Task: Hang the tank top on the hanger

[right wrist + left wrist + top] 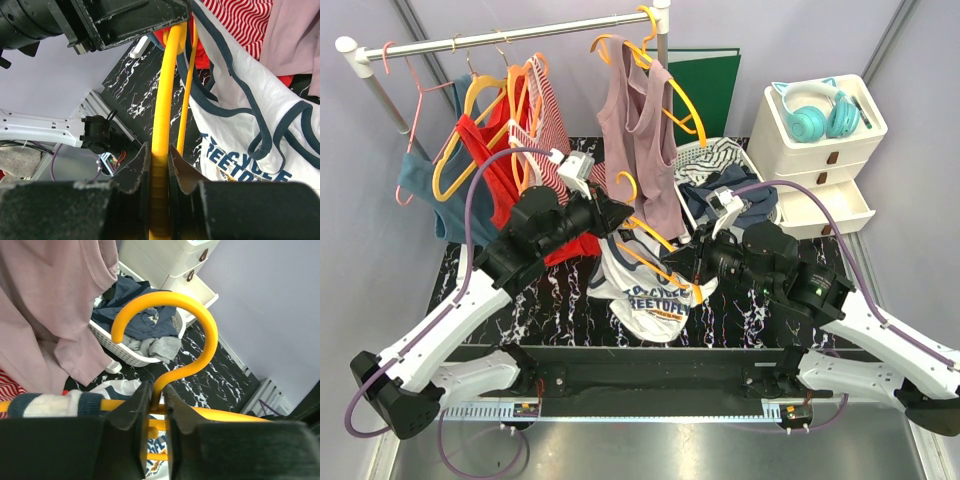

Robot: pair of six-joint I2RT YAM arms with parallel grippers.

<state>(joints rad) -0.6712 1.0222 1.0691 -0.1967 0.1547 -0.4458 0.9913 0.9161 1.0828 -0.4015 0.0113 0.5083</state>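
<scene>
The orange-yellow hanger (652, 243) is held above the table's middle between both arms. My left gripper (616, 213) is shut on the hanger at the base of its hook (200, 315); it also shows in the left wrist view (159, 395). My right gripper (696, 266) is shut on the hanger's right arm (167, 90), as the right wrist view (160, 155) shows. The white tank top (645, 290), with navy trim and lettering, hangs down from the hanger. One navy-edged strap (50, 405) sits over the hanger's left arm. The tank top (240, 125) hangs beside the right arm, which is bare.
A clothes rail (510, 38) at the back carries several hangers, a mauve tank top (640, 130), a red-striped top (552, 110) and a pink wire hanger (415, 110). A white basket (692, 156) of clothes and a white drawer unit (820, 150) with teal headphones (815, 110) stand back right.
</scene>
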